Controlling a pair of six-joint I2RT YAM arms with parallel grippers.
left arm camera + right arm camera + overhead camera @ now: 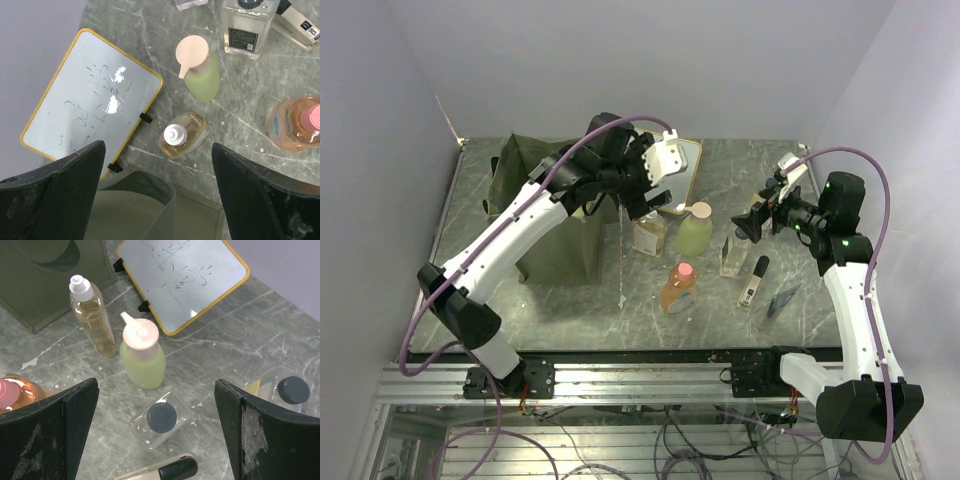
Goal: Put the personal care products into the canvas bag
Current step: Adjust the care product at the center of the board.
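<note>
1. Left claw [157, 150]: spread wide, empty, above the amber pump bottle [182, 135].
2. Right claw [155, 385]: spread wide, empty.
3. Canvas bag [535, 200]: 9 o'clock of the amber bottle, top view.
4. Hazard: an off-centre pinch may topple it onto the yellow-green bottle [200, 70] at 3 o'clock.

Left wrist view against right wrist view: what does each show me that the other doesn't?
Only the left wrist view: the left gripper, open, and the dark label on a clear bottle. Only the right wrist view: the right gripper, open, and a second clear bottle with its black cap; a clear sliver at the other view's top edge may be it. Both share: the canvas bag, whiteboard, amber bottle, yellow-green bottle, orange bottle and white tube.
</note>
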